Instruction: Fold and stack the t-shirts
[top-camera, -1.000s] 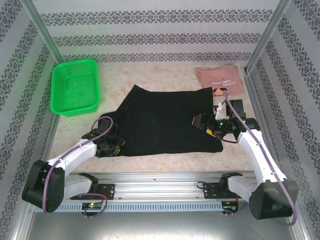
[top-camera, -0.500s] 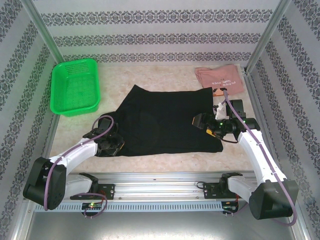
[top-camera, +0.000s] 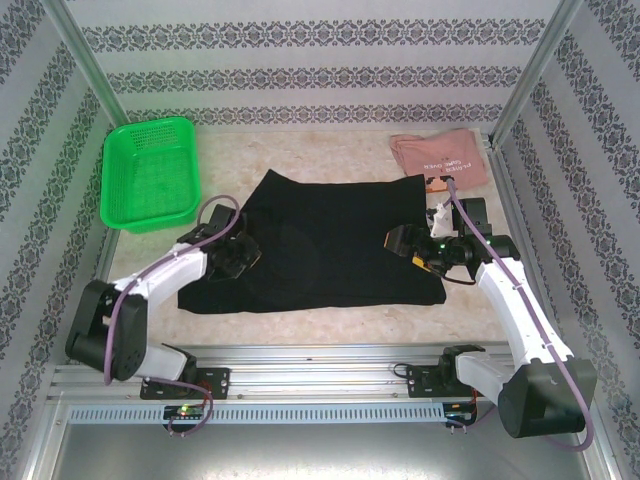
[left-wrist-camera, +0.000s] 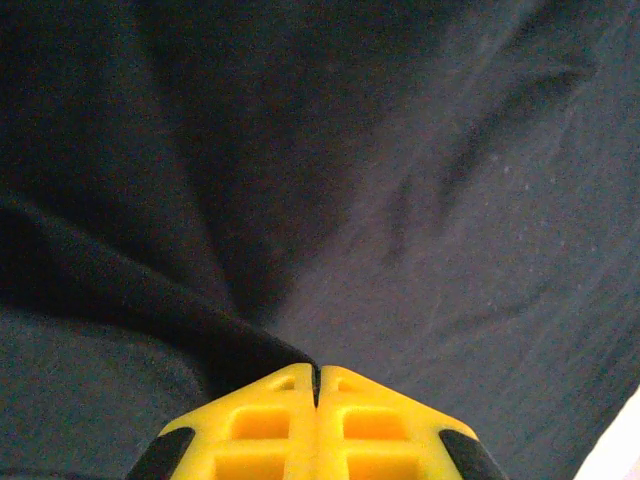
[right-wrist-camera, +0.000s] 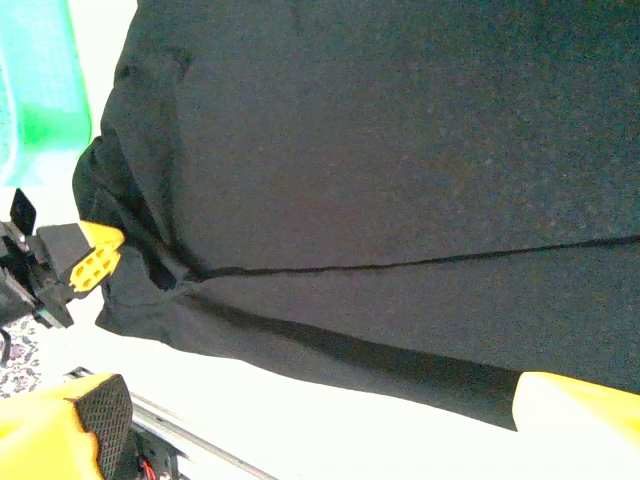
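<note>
My left fingers (left-wrist-camera: 275, 425) are pressed together on a fold of the black t-shirt (top-camera: 330, 250) near its left edge. My right fingers (right-wrist-camera: 575, 400) stand wide apart over its right side, holding nothing. The shirt lies spread mid-desk (top-camera: 300, 150). The pink t-shirt (top-camera: 440, 158) sits folded at the far right corner.

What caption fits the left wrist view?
Left end effector shut, pinching a raised fold of the large plain black cloth t-shirt.
</note>
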